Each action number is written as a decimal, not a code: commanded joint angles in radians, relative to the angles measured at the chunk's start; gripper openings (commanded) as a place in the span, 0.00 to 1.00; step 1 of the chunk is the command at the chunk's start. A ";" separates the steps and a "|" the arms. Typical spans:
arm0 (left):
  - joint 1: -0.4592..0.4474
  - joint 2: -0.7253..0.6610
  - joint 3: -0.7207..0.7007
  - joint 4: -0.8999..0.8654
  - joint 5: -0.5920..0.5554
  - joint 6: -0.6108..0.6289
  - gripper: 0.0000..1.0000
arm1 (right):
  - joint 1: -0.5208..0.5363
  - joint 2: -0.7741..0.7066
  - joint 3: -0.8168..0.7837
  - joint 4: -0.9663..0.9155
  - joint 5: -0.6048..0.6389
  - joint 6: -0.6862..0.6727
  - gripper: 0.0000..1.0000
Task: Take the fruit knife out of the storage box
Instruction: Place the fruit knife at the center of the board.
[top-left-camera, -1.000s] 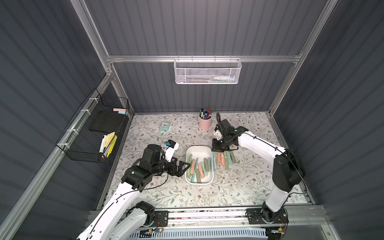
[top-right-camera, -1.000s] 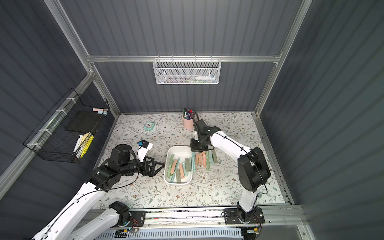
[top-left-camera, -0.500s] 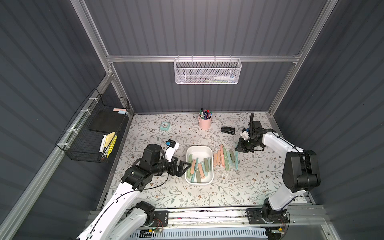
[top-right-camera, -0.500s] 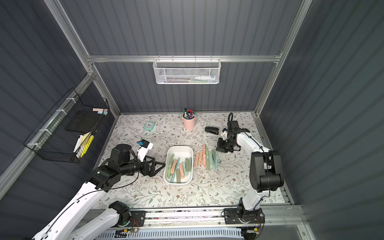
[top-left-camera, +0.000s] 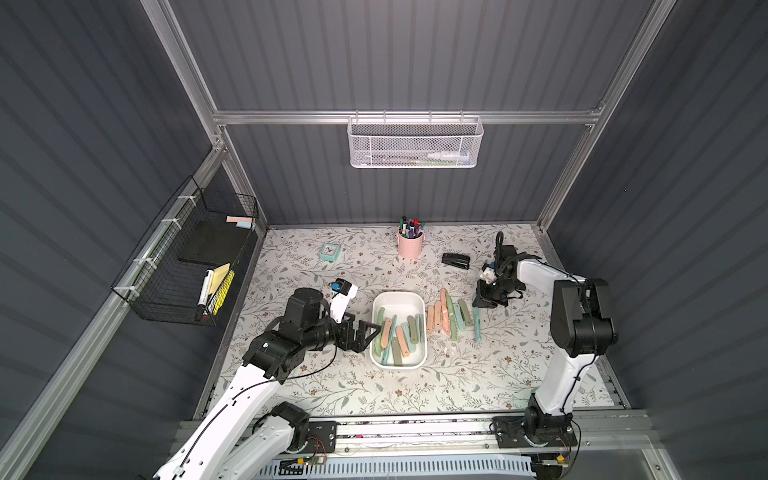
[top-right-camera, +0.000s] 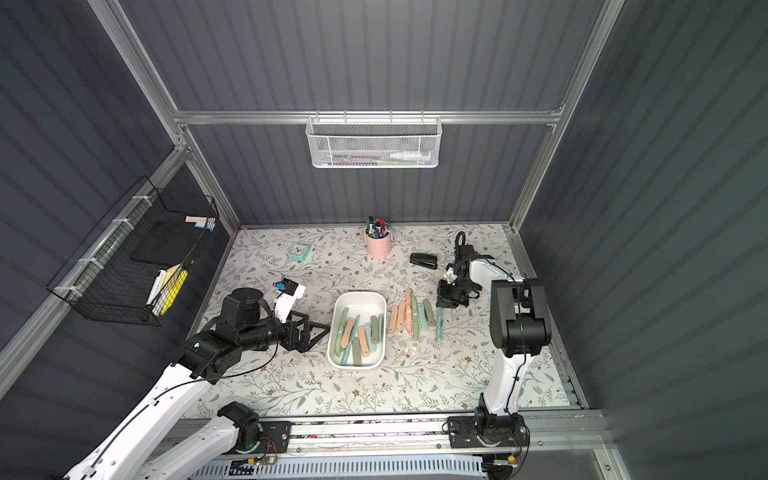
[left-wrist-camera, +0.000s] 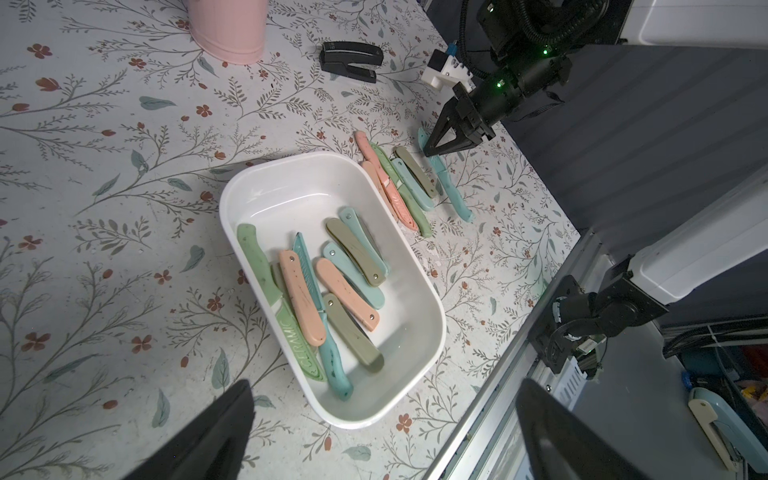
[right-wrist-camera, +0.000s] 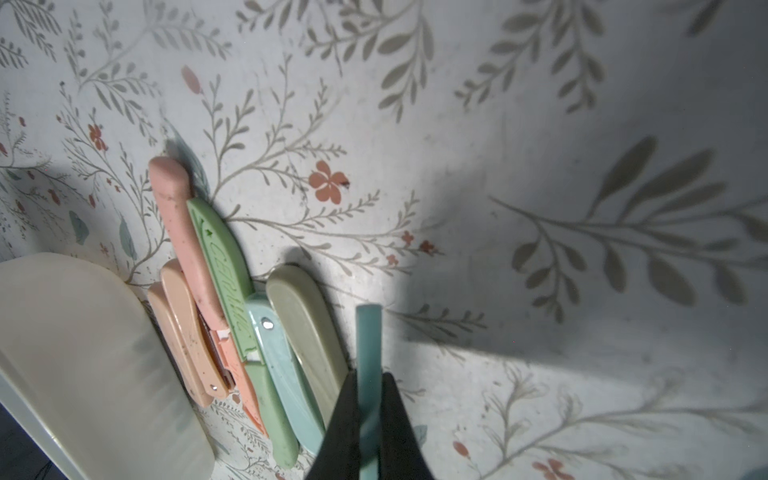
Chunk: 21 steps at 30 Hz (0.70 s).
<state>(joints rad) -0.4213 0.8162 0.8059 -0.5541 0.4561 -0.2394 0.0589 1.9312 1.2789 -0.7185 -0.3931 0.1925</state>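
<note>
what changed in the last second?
Right gripper, shut on a teal knife, swung to its right from near the pink cup to the outer end of the knife row beside the storage box; no release. Left gripper stays open beside the box; knives inside unmoved.

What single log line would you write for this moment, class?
left gripper: open, beside storage box | right gripper: shut on teal knife | box: knives remain inside

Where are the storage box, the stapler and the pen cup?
storage box (left-wrist-camera: 299, 195): left wrist view, bare floor at its empty end.
black stapler (top-left-camera: 456, 260): in a top view, middle of its body.
pink pen cup (top-left-camera: 410, 248): in a top view, outer wall.
</note>
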 joint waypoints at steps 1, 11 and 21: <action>0.006 -0.011 -0.002 -0.015 -0.014 0.020 0.99 | -0.001 0.033 0.027 -0.004 -0.008 -0.022 0.09; 0.007 -0.006 -0.001 -0.018 -0.020 0.020 0.99 | 0.005 0.087 0.056 0.013 -0.026 -0.026 0.12; 0.006 -0.002 -0.001 -0.017 -0.025 0.022 0.99 | 0.014 0.093 0.062 0.011 0.000 -0.019 0.24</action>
<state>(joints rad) -0.4213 0.8162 0.8059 -0.5545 0.4366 -0.2394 0.0685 2.0052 1.3304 -0.6952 -0.4156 0.1802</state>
